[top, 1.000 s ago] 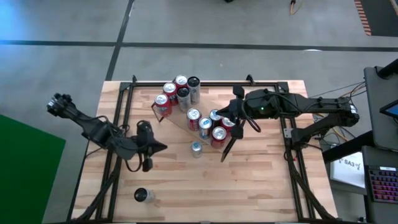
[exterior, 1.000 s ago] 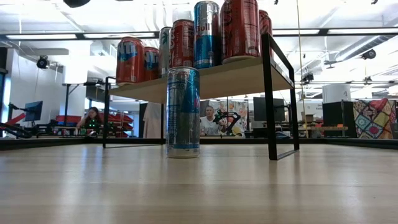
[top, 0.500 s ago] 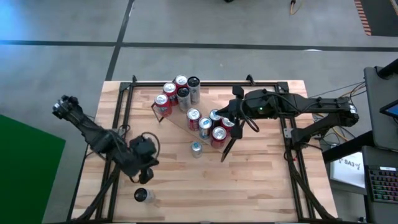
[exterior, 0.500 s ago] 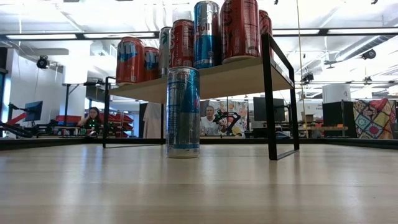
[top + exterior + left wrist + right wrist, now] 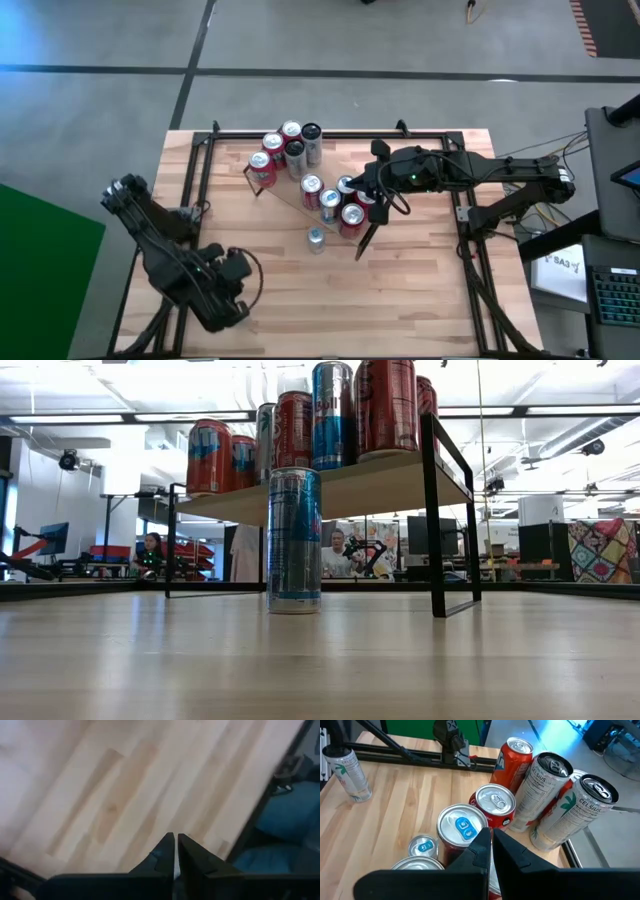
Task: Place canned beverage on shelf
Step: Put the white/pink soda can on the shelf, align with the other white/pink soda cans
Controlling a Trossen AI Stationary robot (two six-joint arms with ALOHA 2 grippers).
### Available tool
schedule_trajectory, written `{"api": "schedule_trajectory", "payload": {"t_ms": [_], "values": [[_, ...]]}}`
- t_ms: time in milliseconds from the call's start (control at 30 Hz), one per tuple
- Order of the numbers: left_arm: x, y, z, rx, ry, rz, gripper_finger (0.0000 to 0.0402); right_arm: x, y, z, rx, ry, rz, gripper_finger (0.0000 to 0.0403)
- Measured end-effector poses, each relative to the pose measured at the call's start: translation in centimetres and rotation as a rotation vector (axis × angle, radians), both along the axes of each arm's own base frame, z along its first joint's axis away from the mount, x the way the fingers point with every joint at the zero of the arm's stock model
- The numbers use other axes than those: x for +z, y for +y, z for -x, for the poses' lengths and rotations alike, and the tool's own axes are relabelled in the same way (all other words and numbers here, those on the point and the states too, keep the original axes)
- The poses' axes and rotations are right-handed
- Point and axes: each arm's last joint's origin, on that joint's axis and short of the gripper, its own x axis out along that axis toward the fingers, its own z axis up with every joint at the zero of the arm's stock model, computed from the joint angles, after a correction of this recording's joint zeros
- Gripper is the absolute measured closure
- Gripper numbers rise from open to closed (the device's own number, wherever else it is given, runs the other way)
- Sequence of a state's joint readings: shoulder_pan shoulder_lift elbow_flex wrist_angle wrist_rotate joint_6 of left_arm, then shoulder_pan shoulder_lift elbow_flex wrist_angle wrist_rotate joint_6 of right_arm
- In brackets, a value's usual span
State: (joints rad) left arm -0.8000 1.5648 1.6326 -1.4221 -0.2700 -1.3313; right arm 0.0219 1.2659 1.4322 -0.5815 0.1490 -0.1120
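The shelf (image 5: 300,195) stands slantwise in the far middle of the surface (image 5: 420,290), and cans stand on it in two groups: one group (image 5: 285,150) at its far left end and one group (image 5: 335,205) at its near right end. In the low view the plank (image 5: 330,488) is raised on black frames (image 5: 432,510), with red and blue cans on top. One blue and silver can (image 5: 316,240) stands alone on the surface, just near the shelf; in the low view this can (image 5: 294,540) is upright in front of the plank. The right hand (image 5: 365,192) hangs over the right group of cans, and its fingers (image 5: 482,847) are pressed together and hold nothing. The left hand (image 5: 228,300) is at the near left corner of the surface, well apart from the shelf; its fingers (image 5: 167,852) are almost closed, with only a thin gap, above a white can. People sit in the room behind.
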Motion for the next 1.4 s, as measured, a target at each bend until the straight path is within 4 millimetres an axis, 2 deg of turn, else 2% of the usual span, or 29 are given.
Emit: {"api": "schedule_trajectory", "payload": {"t_ms": [167, 367, 533, 667, 933, 1233, 1400], "values": [[-0.8, -2.6, -0.5, -0.029, 0.070, 0.013, 0.0352, -0.1, 0.0, 0.0, 0.000, 0.006, 0.000, 0.0394], [-2.1, -4.1, -0.4, -0.004, 0.276, -0.012, 0.0251, -0.1, 0.0, 0.0, 0.000, 0.008, 0.000, 0.0394], [-1.7, -5.2, 0.3, -0.049, 0.243, -0.010, 0.0173, -0.1, 0.0, 0.0, -0.002, 0.009, -0.006, 0.0394], [-1.4, -5.6, 1.7, -0.034, 0.196, -0.032, 0.0136, -0.1, 0.1, 0.1, 0.020, 0.013, -0.021, 0.0394], [-2.2, -6.4, 3.0, -0.010, 0.149, -0.084, 0.0119, -0.4, 0.2, 0.0, 0.043, 0.021, -0.034, 0.0394], [-3.2, -7.2, 2.5, -0.001, 0.102, -0.091, 0.0119, -0.5, 0.2, 0.0, 0.043, 0.024, -0.033, 0.0394], [-4.3, -7.9, 2.2, 0.000, 0.130, -0.109, 0.0119, -0.5, 0.2, 0.0, 0.041, 0.025, -0.037, 0.0394]]}}
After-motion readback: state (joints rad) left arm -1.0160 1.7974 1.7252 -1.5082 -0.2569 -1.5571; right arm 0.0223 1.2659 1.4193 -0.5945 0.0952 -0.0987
